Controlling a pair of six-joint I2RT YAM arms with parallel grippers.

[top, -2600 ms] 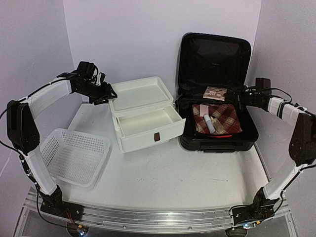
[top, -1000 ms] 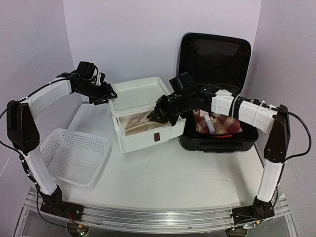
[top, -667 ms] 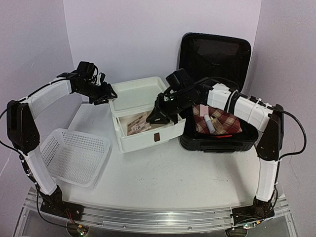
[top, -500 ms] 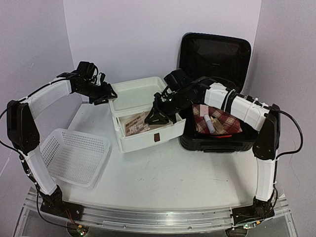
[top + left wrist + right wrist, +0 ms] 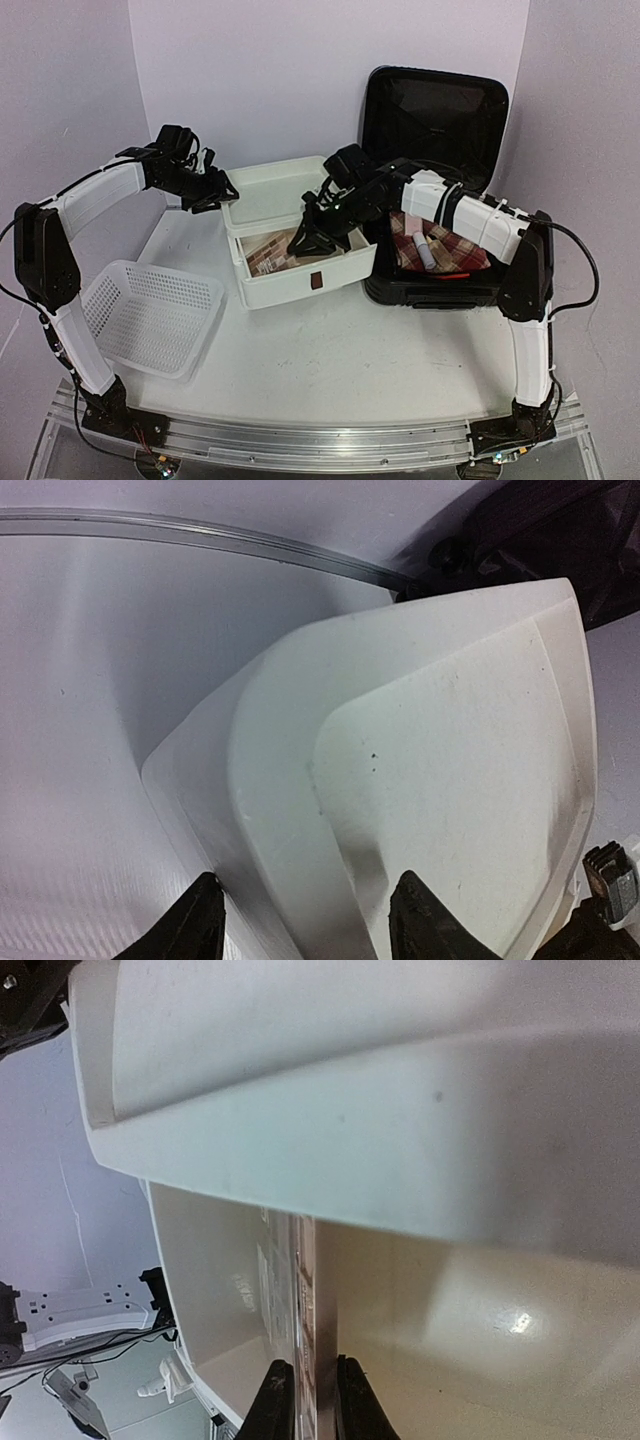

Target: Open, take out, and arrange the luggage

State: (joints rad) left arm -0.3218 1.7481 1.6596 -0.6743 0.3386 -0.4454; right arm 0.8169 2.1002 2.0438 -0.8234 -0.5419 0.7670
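The large black hard-shell suitcase (image 5: 435, 115) sits in the upper right of the overhead view. It lies open on the white table (image 5: 350, 350), its lid standing up against the back wall. In its lower half lies a red-and-cream plaid cloth (image 5: 458, 252), with a small white tube (image 5: 424, 250) on top of it.

Just left of the suitcase, at the centre of the frame, is the white plastic three-drawer box (image 5: 290, 282). Its top tray (image 5: 270, 190) is open to the camera, and the drawer beneath it is pulled out towards the lower edge of the frame.

The right arm stretches in from the right side, across the front of the suitcase, to that open drawer. The right gripper (image 5: 302, 242) is clenched on a flat brownish paper packet (image 5: 268, 250) down inside the drawer. In the right wrist view the packet shows edge-on, pinched between the two dark fingertips (image 5: 278, 1400).

The left gripper (image 5: 222, 193) is at the top tray's far left corner, left of centre in the overhead frame. In its own wrist view one fingertip (image 5: 205, 925) stands outside the tray's rim and the other inside it, partway apart. I cannot tell whether they press on the rim.

A white perforated plastic basket (image 5: 150, 315) sits in the lower left, apart from the box.
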